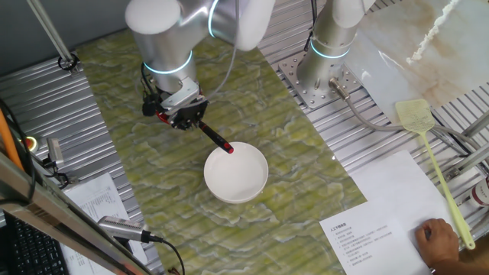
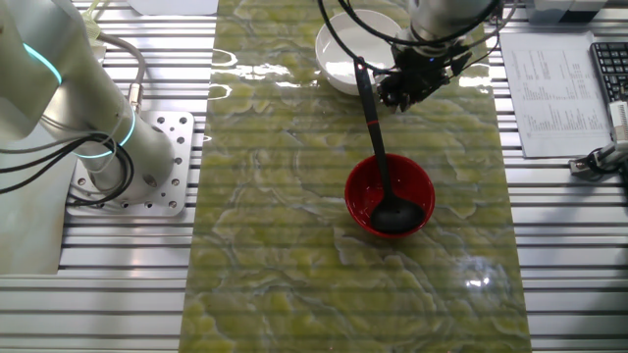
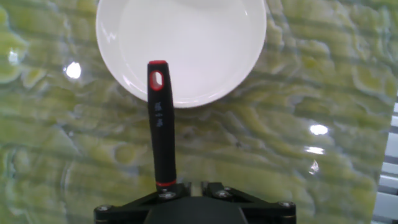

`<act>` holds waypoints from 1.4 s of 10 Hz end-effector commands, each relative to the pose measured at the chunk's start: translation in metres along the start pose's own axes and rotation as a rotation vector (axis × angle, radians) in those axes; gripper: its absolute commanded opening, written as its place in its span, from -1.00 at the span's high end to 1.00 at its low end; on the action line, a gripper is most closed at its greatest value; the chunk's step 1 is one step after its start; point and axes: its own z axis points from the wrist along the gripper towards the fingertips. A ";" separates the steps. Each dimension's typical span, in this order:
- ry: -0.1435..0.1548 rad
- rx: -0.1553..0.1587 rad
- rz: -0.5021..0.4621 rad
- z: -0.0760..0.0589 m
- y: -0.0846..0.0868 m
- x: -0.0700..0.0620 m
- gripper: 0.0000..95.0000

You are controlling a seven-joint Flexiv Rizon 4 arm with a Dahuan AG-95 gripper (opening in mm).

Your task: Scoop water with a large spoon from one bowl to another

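Observation:
My gripper (image 1: 183, 116) is shut beside the handle of the large spoon, a black ladle (image 2: 376, 137). In the other fixed view the ladle's round head (image 2: 394, 213) rests down inside the red bowl (image 2: 359, 188), with the gripper (image 2: 402, 90) beside the upper handle. The handle's red tip (image 1: 229, 149) pokes out over the rim of the white bowl (image 1: 248, 187). In the hand view the handle (image 3: 160, 130) runs up from beside my gripper (image 3: 189, 185) to the white bowl (image 3: 205, 43), which seems to hold clear water. The red bowl is hidden behind the arm in one fixed view.
A yellow-green fly swatter (image 1: 416, 114) lies at the right with a person's hand (image 1: 439, 237) by its handle, beside a printed sheet (image 1: 382, 221). A second arm's base (image 1: 328, 53) stands at the back. Papers (image 2: 549, 88) and a keyboard (image 2: 610, 59) lie beyond the mat.

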 end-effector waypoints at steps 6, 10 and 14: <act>-0.026 0.066 0.087 -0.001 0.001 0.001 0.60; -0.014 0.060 0.033 -0.002 0.016 -0.021 0.60; -0.028 0.074 -0.026 0.006 0.030 -0.021 0.60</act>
